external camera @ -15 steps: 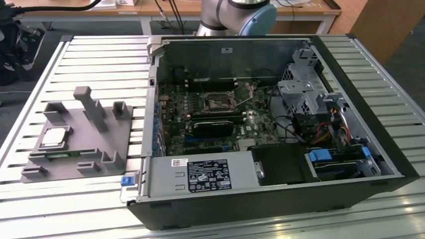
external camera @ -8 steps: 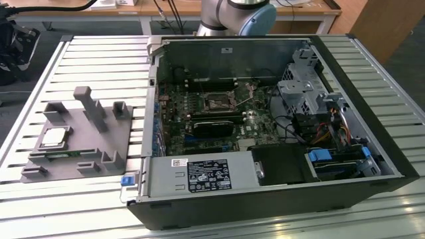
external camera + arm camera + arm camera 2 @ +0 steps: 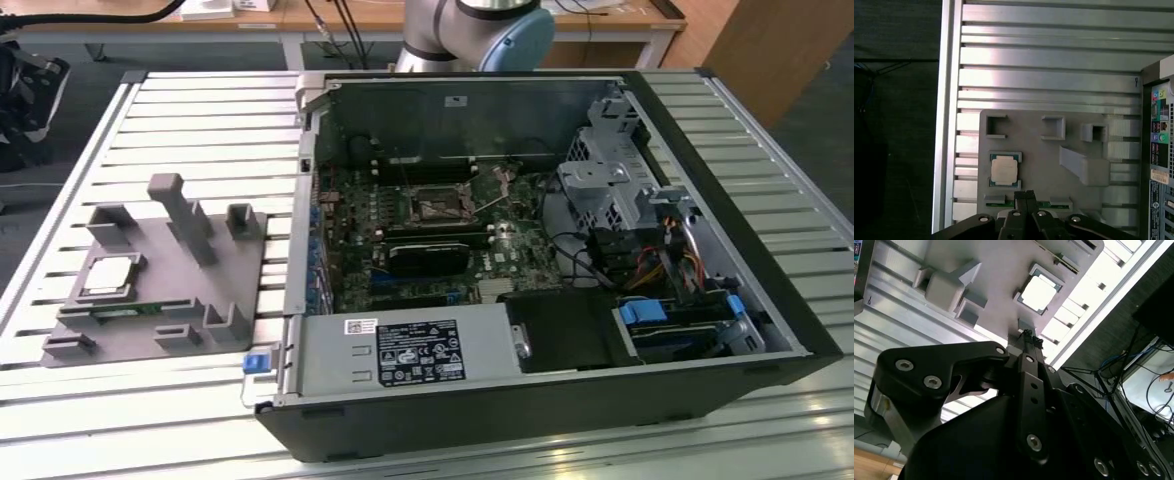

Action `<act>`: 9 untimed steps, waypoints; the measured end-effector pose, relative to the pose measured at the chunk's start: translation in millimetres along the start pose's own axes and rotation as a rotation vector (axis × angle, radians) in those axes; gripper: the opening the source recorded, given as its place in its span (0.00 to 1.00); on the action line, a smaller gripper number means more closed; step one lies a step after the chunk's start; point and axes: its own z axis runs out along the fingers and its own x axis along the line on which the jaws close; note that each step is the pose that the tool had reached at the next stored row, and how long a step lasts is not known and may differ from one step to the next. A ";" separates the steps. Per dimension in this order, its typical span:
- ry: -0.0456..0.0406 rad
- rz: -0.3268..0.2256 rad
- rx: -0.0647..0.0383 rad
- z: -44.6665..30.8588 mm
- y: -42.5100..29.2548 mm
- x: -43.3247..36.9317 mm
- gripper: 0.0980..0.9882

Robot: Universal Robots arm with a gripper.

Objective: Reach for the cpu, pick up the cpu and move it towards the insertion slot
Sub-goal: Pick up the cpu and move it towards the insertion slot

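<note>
In the exterior view, the cpu [image 3: 110, 275], a small flat square chip with a silvery-grey metal top and a pale tan rim, lies flat in its seat on a grey moulded holder plate [image 3: 254, 270]. The plate rests on the ribbed metal worktop [image 3: 200, 110], to the exterior view's left of the open black computer case [image 3: 534, 420]. The insertion slot [image 3: 438, 208], a small square dark socket with a silvery frame, sits on the board inside that case, well apart from the chip, toward the exterior view's right

In the second wrist view, my black pincer [image 3: 1029, 334] points at the holder plate [image 3: 1004, 270], its tips drawn together with nothing between them. The cpu [image 3: 1038, 292] lies near, just past the tips and a little off my line, its bright top facing me

In the first wrist view, my pincer [image 3: 1024, 193] hangs above the plate's near edge, shut tight and empty. The cpu [image 3: 1004, 169] sits just ahead and slightly to one side, untouched. Being square it offers no long axis, and its edges run parallel with the plate's own [image 3: 1034, 155]
</note>
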 end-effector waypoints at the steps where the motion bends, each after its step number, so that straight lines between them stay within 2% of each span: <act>1: 0.0001 0.000 0.000 0.1 0.0 1.3 0.01; 9: 0.0001 0.000 0.000 2.7 0.0 14.9 0.01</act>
